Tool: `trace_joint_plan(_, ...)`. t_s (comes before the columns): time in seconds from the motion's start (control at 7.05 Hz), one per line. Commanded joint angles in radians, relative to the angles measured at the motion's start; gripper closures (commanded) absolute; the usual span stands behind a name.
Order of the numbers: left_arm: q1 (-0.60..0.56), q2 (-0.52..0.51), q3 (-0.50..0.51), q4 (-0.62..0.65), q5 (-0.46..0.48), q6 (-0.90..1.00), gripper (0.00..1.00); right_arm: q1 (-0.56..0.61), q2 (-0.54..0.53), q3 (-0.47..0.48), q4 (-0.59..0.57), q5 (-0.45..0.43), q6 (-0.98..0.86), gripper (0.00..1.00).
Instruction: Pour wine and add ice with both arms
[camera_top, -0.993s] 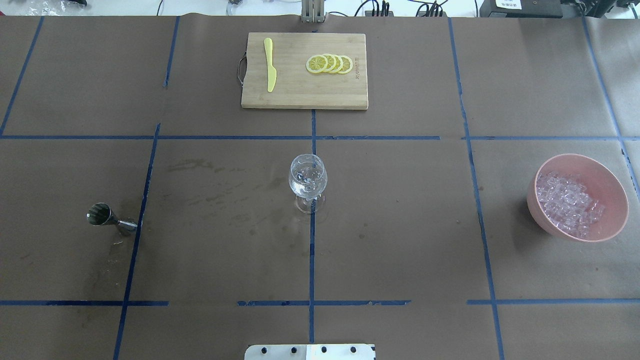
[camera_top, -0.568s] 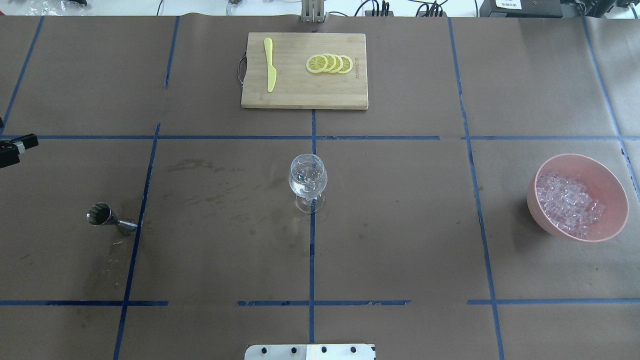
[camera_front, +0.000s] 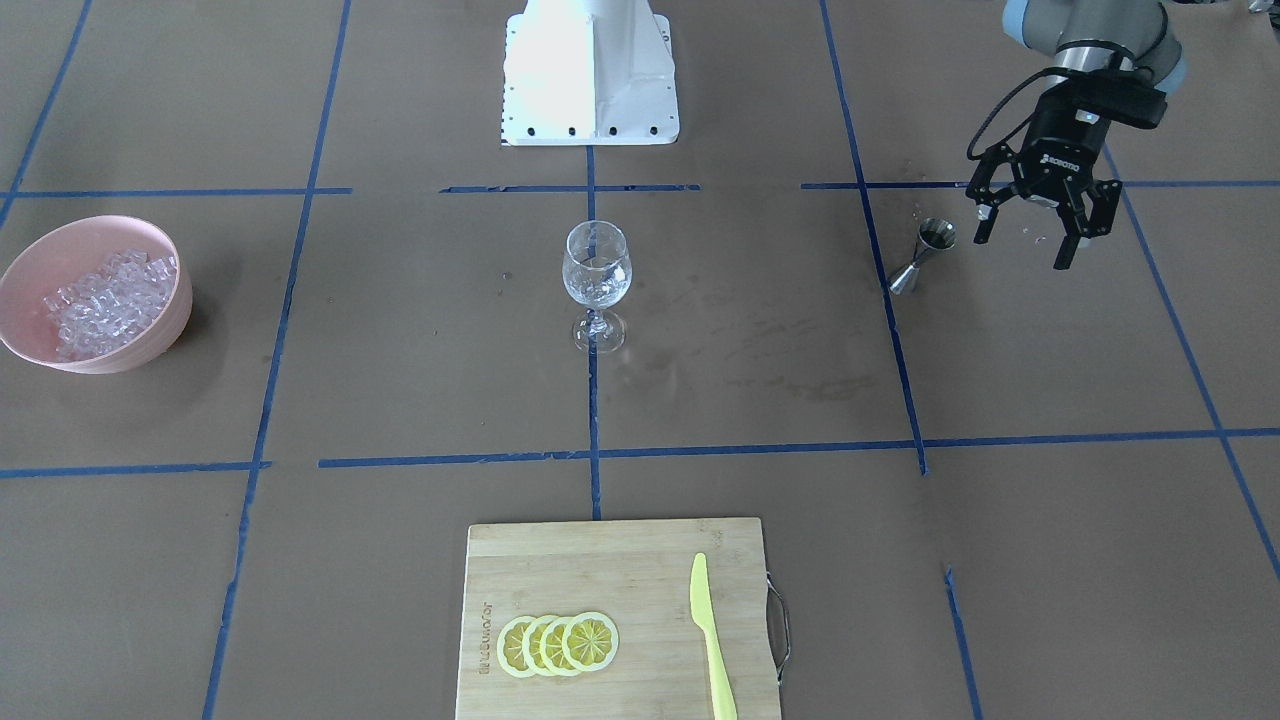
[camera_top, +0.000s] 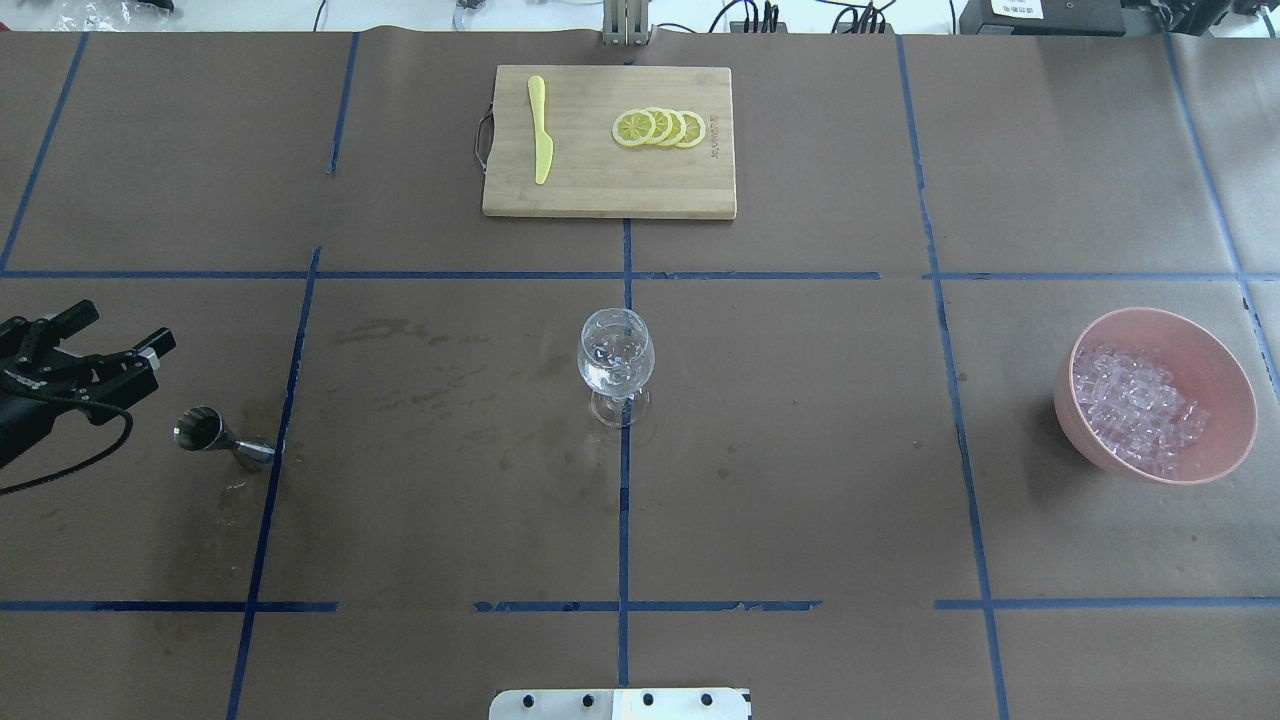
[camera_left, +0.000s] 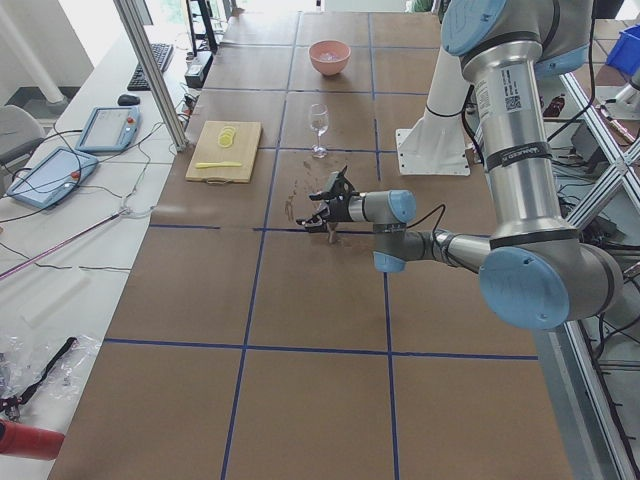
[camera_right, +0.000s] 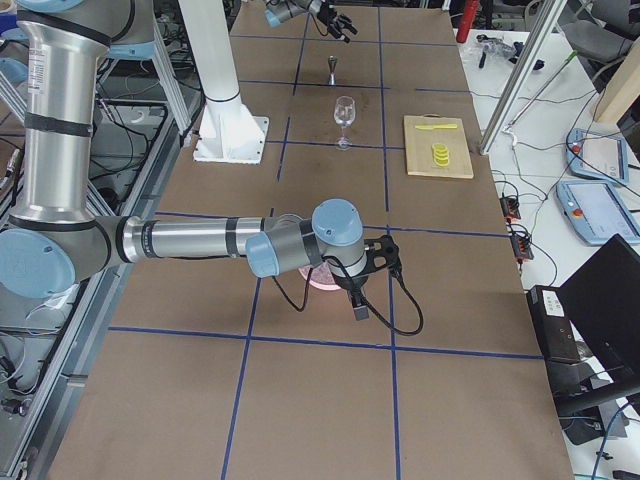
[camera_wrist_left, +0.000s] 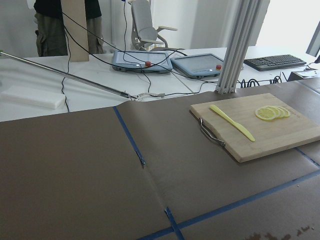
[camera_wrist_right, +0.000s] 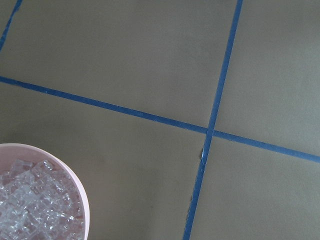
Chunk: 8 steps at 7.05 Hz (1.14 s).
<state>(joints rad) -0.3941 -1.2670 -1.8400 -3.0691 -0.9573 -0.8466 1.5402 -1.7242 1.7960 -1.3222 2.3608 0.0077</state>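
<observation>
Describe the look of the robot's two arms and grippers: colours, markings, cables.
The left arm and the right arm are grey metal tubes with pale blue joint caps; the left one bears a white label. The left gripper is black with white lettering, and a black cable loops beside it. The right gripper is black too, with its own looping cable.

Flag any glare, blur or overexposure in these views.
Exterior front-facing: the white base is blown out, nearly featureless. Left wrist: the far upper right is washed out; the cutting board is sharp. Overhead exterior: even light, soft shadow left of the pink bowl.
</observation>
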Motion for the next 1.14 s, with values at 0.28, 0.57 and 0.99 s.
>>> trace_joint_plan(0.28, 0.283, -0.003, 0.013, 0.016, 0.398, -0.011, 0.00, 0.000, -0.006, 0.000, 0.000, 0.000, 0.002, 0.00)
trace_joint_plan(0.57, 0.346, -0.017, 0.059, 0.018, 0.443, -0.020, 0.00, 0.000, -0.009, 0.000, 0.000, 0.000, 0.002, 0.00)
trace_joint_plan(0.99, 0.354, -0.109, 0.185, 0.016, 0.453, -0.089, 0.00, 0.000, -0.009, -0.004, 0.000, 0.000, 0.002, 0.00)
